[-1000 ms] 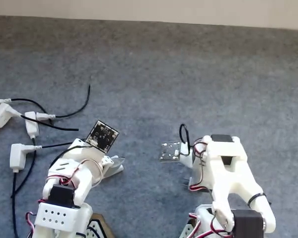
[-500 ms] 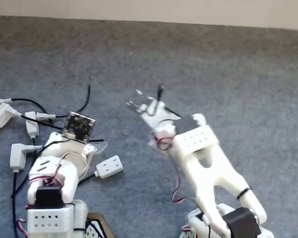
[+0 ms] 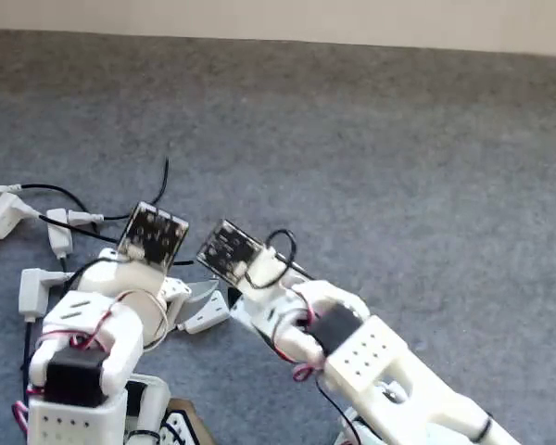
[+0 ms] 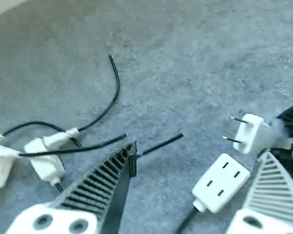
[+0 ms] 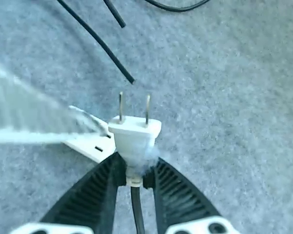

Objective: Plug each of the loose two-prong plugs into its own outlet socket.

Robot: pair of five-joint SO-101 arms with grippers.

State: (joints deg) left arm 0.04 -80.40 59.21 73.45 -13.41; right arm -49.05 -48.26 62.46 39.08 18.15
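Right tool [image 5: 135,173] with plug [image 5: 135,132] swung left, now beside socket [image 4: 219,183].

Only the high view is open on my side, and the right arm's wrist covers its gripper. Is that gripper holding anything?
Observer: Yes. The right wrist view has the right gripper shut on a white two-prong plug, gripping it at the cord end.
Operator: Is it in a socket yet?
Observer: No. In the left wrist view both prongs are bare, and the plug is close to the outlet block on the carpet but apart from it.
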